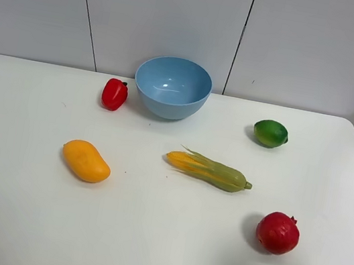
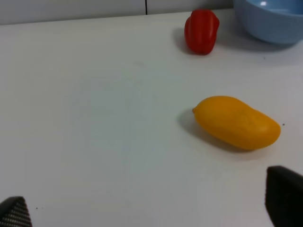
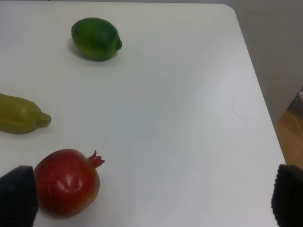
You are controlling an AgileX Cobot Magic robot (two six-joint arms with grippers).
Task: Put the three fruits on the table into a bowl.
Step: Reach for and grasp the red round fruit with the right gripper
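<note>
**Wide open, nothing held**

The left tool (image 2: 149,210) has its fingers spread far apart with nothing between them. The mango (image 2: 236,122) lies on its side just ahead, nearer one finger and clear of both. The right tool (image 3: 151,201) is spread the same way and grips nothing. The pomegranate (image 3: 66,182) appears right beside one finger; they do not touch. Past it lies the tip of the corn cob (image 3: 19,113), and well beyond that the lime (image 3: 96,39).

Both tools hang above the surface (image 1: 156,258), looking down across it at a slant. The surface is plain white with rounded corners. All three fruits lie well apart on it, outside the bowl (image 1: 167,107). The light-blue bowl stands at the back, a red pepper (image 1: 115,94) just beside it, before a grey panelled wall (image 1: 169,15).
</note>
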